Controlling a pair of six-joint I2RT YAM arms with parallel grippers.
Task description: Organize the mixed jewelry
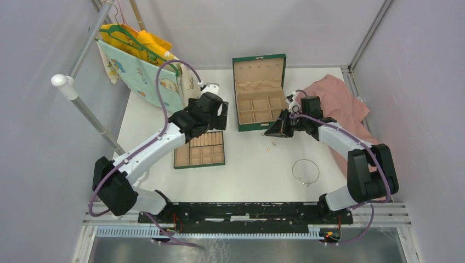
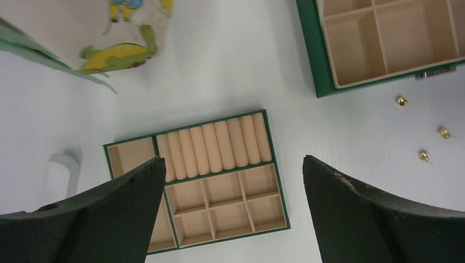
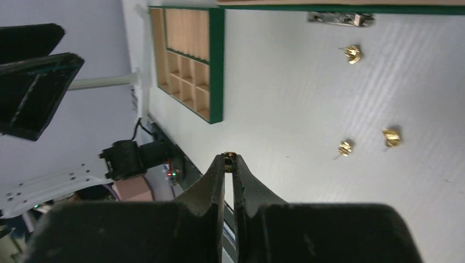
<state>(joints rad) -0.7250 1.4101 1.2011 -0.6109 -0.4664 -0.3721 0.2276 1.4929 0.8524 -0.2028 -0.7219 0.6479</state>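
Note:
My right gripper (image 3: 229, 160) is shut on a tiny gold piece (image 3: 229, 157) pinched at its fingertips, held above the table just in front of the green box (image 1: 259, 93). In the top view the right gripper (image 1: 271, 131) points left. Three more gold pieces lie loose on the white table (image 3: 352, 53), (image 3: 344, 147), (image 3: 391, 137); they also show in the left wrist view (image 2: 401, 101), (image 2: 443, 132), (image 2: 424, 156). The thin silver hoop (image 1: 305, 171) lies on the table, nearer the arms. My left gripper (image 2: 233, 161) is open and empty, hovering above the divider tray (image 2: 219, 181).
The open green box with tan compartments stands at the back centre, its lid upright. The divider tray (image 1: 200, 149) lies left of centre. A pink cloth (image 1: 340, 101) lies at the back right. A rack with hanging printed fabric (image 1: 142, 66) stands at the back left.

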